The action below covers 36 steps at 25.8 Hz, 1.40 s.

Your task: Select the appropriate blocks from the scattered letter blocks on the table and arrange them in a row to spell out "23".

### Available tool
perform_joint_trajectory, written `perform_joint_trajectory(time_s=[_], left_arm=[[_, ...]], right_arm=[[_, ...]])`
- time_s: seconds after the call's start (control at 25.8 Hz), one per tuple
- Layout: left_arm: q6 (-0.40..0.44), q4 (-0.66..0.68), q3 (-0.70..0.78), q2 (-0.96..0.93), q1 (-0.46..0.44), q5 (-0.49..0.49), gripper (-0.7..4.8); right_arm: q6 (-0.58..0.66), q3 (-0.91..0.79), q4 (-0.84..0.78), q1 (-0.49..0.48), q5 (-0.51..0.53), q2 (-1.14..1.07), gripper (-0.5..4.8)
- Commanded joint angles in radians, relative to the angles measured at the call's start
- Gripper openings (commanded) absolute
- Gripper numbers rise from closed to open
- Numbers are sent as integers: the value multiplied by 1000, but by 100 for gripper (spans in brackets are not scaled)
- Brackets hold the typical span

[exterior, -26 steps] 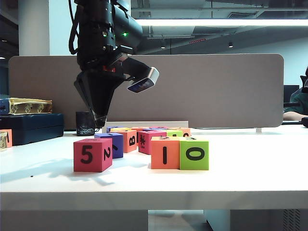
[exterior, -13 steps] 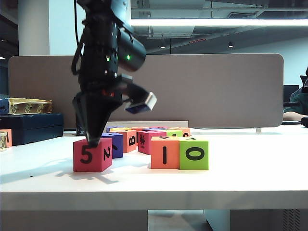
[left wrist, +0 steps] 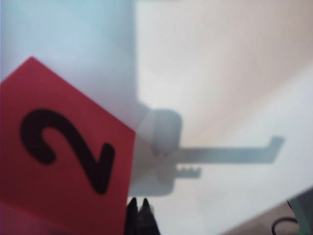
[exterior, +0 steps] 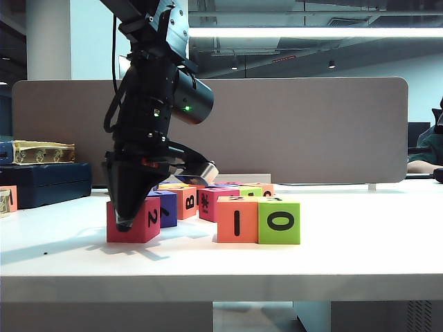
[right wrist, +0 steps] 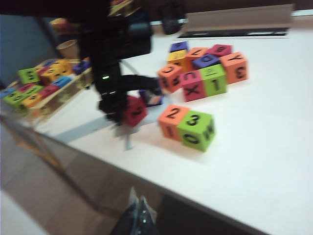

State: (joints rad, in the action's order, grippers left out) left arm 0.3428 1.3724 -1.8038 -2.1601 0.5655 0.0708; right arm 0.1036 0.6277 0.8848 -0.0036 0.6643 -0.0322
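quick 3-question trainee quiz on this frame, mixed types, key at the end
1. True or false: the orange block and the lime green block stand side by side, touching.
2. Which digit shows on the side face of the red block in the left wrist view? A) 2 B) 7 C) 9
3. Fill in: the left gripper is down at the ___ block; the right gripper hangs off the front edge of the table.

Key: 1 true; 2 A; 3 red.

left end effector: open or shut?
Shut: left end effector shows its fingertips pressed together, no gap, beside the red block.
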Motion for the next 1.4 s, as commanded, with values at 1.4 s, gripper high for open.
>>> perform_joint_trajectory(time_s=[1.4], left_arm=[[-66, -466, -138, 114, -38, -145, -6]], right_arm=[[-3, 3, 92, 0, 138, -2, -1]])
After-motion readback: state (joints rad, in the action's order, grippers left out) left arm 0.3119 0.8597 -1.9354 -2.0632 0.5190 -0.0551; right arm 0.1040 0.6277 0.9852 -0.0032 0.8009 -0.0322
